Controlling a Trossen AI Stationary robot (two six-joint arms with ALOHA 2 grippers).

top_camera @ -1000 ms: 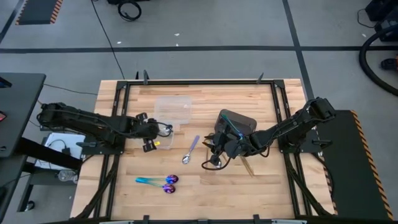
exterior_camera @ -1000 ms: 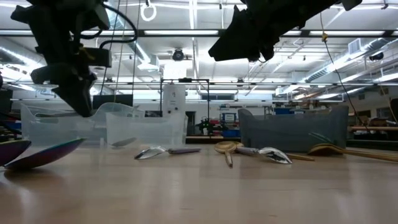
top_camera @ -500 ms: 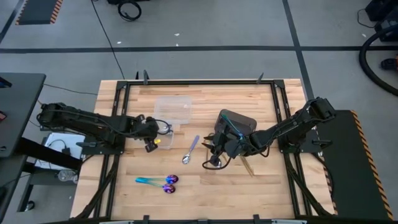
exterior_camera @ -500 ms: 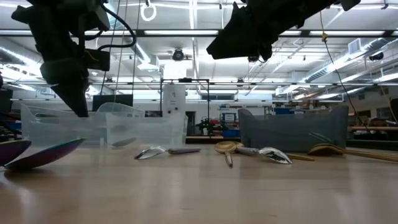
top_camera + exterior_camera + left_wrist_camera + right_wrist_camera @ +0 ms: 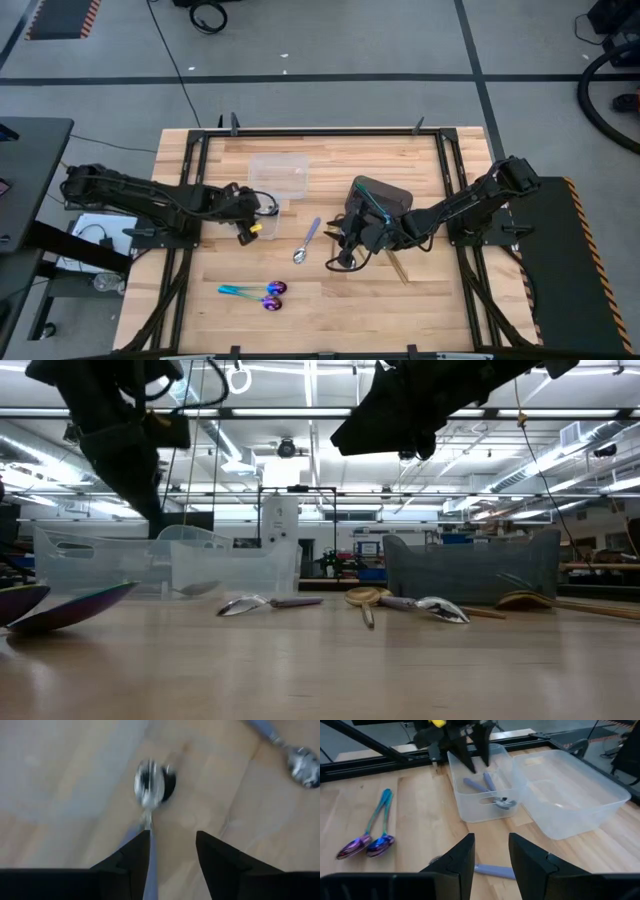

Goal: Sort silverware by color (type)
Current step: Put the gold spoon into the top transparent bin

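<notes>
My left gripper (image 5: 472, 757) hangs open just above the small clear container (image 5: 470, 802), which holds silver spoons with lilac handles (image 5: 487, 784). In the left wrist view one such spoon (image 5: 148, 782) shows blurred below the open fingers. My right gripper (image 5: 346, 246) hovers open and empty over the table's middle, in front of the dark grey bin (image 5: 382, 194). A silver spoon with a lilac handle (image 5: 306, 242) lies flat left of it. Two iridescent spoons (image 5: 256, 293) lie side by side near the front edge. A gold spoon (image 5: 396, 263) lies by the right gripper.
A larger clear container (image 5: 279, 172) stands behind the small one. In the low view, gold and silver spoons (image 5: 400, 603) lie in front of the bin (image 5: 470, 565). Bare wood shows along the table's front and on its far right.
My left gripper has risen a little over the small clear container and has rolled about its own axis. My right gripper has kept still. The spoons on the table have not moved.
</notes>
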